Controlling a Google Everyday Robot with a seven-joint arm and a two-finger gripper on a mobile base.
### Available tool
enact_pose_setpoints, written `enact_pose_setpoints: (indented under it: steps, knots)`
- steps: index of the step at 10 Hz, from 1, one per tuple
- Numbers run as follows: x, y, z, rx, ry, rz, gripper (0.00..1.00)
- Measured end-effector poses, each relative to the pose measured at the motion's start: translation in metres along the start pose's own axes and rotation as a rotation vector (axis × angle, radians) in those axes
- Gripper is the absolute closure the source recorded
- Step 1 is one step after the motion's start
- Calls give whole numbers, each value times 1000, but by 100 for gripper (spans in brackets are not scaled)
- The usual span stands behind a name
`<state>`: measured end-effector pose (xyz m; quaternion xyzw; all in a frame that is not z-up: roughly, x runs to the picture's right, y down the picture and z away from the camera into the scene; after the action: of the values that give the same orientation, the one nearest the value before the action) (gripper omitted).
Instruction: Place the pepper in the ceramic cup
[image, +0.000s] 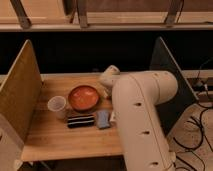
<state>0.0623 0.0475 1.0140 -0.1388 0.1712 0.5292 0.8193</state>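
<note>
The ceramic cup (56, 104) is a small pale round cup standing on the left part of the wooden table (50, 135), just left of an orange bowl. My gripper (106, 90) is lowered at the bowl's right rim, below the pale wrist (109, 75). The bulky white arm (140, 115) covers most of it. The pepper is hidden from view, and I cannot tell whether anything is held.
A wide shallow orange bowl (83, 97) sits mid-table. In front of it lie a dark striped packet (80, 120) and a small blue item (103, 119). Upright panels stand at the left (20, 95) and right (165, 57) ends of the table.
</note>
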Motion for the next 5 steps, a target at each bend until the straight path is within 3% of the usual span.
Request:
enact_pose_setpoints:
  steps: [3, 5]
  knots:
    - [8, 0, -7, 3, 8, 66, 97]
    - [5, -14, -16, 17, -18, 125, 100]
